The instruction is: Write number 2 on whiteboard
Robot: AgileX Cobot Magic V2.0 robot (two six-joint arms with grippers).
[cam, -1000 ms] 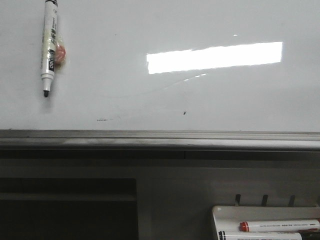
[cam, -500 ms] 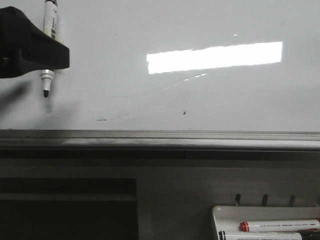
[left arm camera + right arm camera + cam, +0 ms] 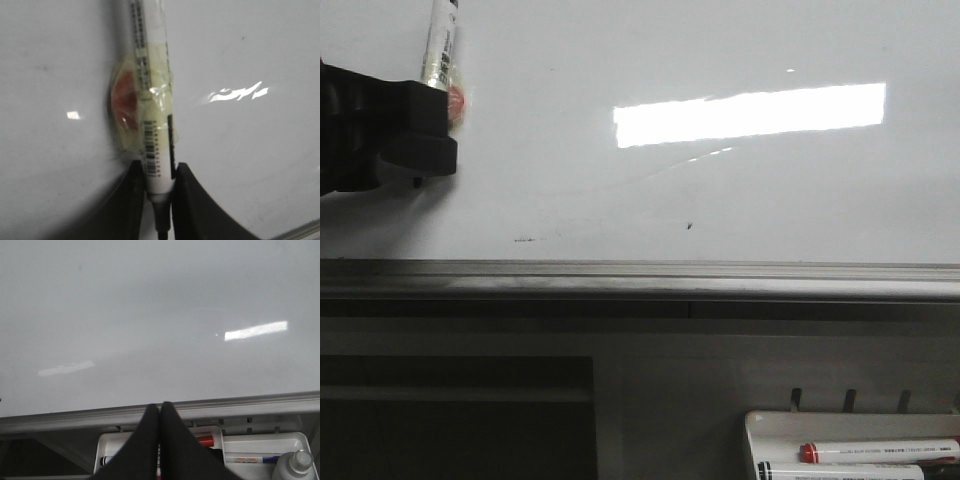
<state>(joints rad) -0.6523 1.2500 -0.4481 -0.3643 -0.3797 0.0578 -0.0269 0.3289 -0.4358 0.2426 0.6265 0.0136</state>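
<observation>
- A glossy whiteboard (image 3: 720,200) fills the upper half of the front view, with a bright rectangular light reflection (image 3: 750,113) on it and a grey metal lower edge (image 3: 640,280) beneath.
- No drawn number 2 can be seen on the board; only small dark specks (image 3: 691,225) and faint smudges are visible.
- A white marker (image 3: 439,50) with barcode print is seen upright against the board at the far left, with yellowish tape and a red patch (image 3: 125,100) behind it.
- The left gripper (image 3: 159,200) is clenched on the marker's lower end, one dark finger on each side of the barrel.
- The right gripper (image 3: 159,440) is seen with its two dark fingers pressed together, nothing between them, in front of the board's lower edge.
- A white marker tray (image 3: 760,425) is shown at the lower right, holding a red-capped marker (image 3: 875,452) and others.
- A small bottle (image 3: 296,465) stands in a tray.
</observation>
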